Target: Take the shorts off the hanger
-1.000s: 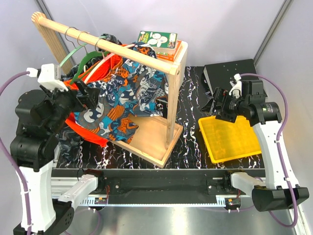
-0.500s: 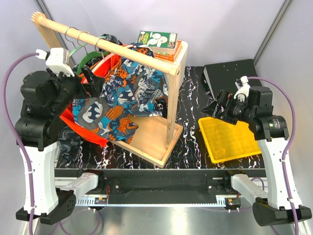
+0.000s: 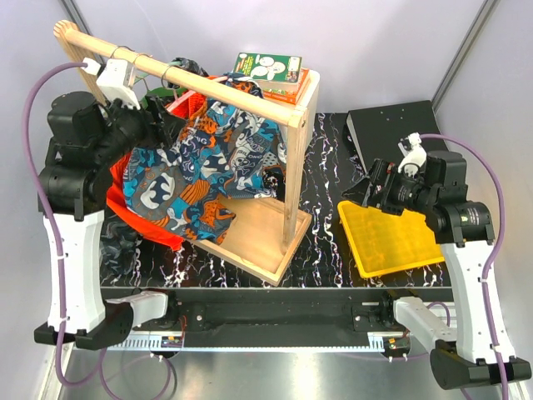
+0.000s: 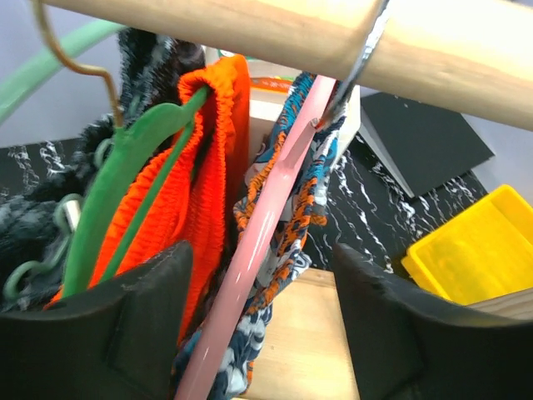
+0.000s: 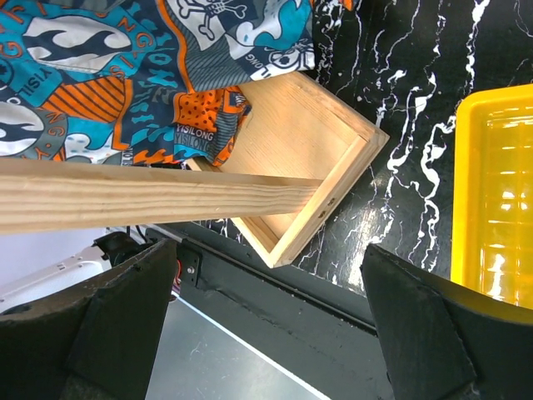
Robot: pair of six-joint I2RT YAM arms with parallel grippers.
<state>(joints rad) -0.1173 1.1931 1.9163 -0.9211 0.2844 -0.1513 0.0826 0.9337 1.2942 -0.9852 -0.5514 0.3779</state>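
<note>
The blue, orange and white patterned shorts point(image 3: 216, 158) hang on a pink hanger point(image 4: 258, 250) from the wooden rod point(image 3: 183, 79). Beside them the bright orange shorts point(image 4: 208, 167) hang on a green hanger point(image 4: 125, 175), and the dark patterned shorts point(image 4: 146, 58) hang further left. My left gripper point(image 3: 162, 125) is up just under the rod. In the left wrist view, the left gripper point(image 4: 262, 283) is open, with the pink hanger and patterned waistband between its jaws and a gap on the right. My right gripper point(image 3: 366, 187) is open and empty beside the rack; in the right wrist view the right gripper point(image 5: 266, 275) holds nothing.
The wooden rack has a flat base point(image 3: 258, 237) and an upright post point(image 3: 296, 179), with books point(image 3: 271, 71) stacked on top. A yellow tray point(image 3: 391, 237) lies at the right. A black pad point(image 3: 391, 125) sits behind it.
My left arm has risen and moved toward the rod, bringing its gripper around the pink hanger's neck, and its jaws have narrowed somewhat. The right arm has drifted slightly right.
</note>
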